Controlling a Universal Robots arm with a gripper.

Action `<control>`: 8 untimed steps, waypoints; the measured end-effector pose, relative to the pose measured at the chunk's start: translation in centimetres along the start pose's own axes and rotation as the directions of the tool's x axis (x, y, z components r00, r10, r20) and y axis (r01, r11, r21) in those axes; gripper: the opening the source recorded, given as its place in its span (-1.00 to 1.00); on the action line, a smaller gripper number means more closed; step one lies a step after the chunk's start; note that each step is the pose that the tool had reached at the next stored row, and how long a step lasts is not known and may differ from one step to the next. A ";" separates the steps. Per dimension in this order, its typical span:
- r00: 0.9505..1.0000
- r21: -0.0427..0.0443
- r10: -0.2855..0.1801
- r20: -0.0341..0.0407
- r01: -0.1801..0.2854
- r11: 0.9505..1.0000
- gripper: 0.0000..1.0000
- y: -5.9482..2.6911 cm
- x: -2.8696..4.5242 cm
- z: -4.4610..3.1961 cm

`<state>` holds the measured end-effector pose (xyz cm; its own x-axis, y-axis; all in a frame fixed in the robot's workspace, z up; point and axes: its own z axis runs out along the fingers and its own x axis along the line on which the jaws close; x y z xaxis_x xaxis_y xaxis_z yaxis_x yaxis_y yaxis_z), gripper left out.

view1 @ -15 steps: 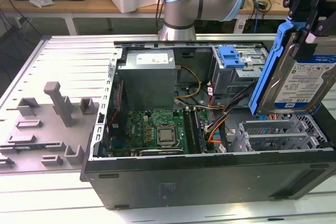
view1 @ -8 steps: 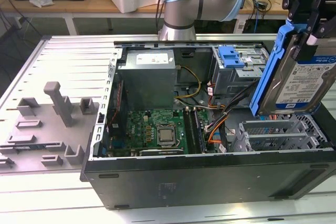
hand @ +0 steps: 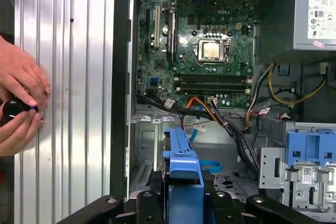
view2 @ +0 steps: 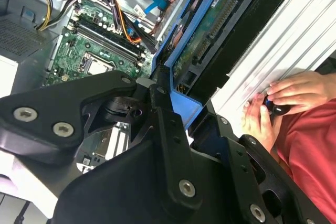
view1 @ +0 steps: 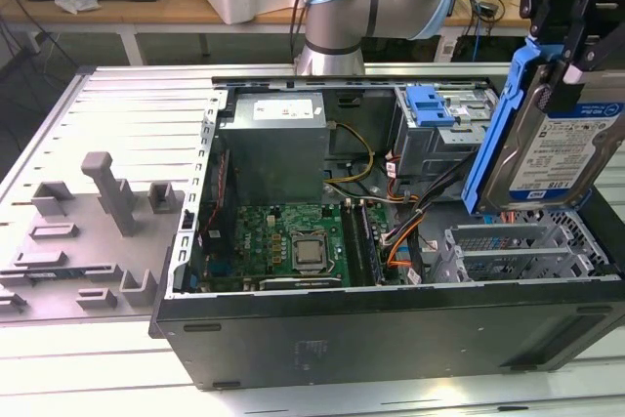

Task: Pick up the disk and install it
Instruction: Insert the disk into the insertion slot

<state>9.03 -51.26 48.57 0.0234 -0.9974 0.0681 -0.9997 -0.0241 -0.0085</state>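
Your tool [view1: 574, 61] is clamped on the disk [view1: 547, 148], gripping it at its upper end and holding it in the air above the open case [view1: 391, 329], over the case's edge at the exterior view's right. It hangs clear of the cables and the drive cage [view1: 435, 129], likely so that nothing snags. The disk stands on edge with its long axis steep, the top leaning toward the exterior view's right. Its label faces the exterior camera, and its circuit-board side shows in the second wrist view. A person's hands [hand: 21, 100] rest on the tabletop [view1: 127, 114] beside the case.
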 end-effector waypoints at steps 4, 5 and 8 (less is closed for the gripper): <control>1.000 0.001 0.000 0.000 0.000 1.000 -0.26 0.06 -0.11 0.50; 1.000 0.002 0.000 0.000 0.000 1.000 -0.26 0.06 -0.12 0.57; 1.000 0.002 0.000 0.000 0.000 1.000 -0.26 0.09 -0.13 0.81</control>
<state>8.95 -51.18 47.75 0.0231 -0.9974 0.0683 -0.9997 -0.0239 -0.0105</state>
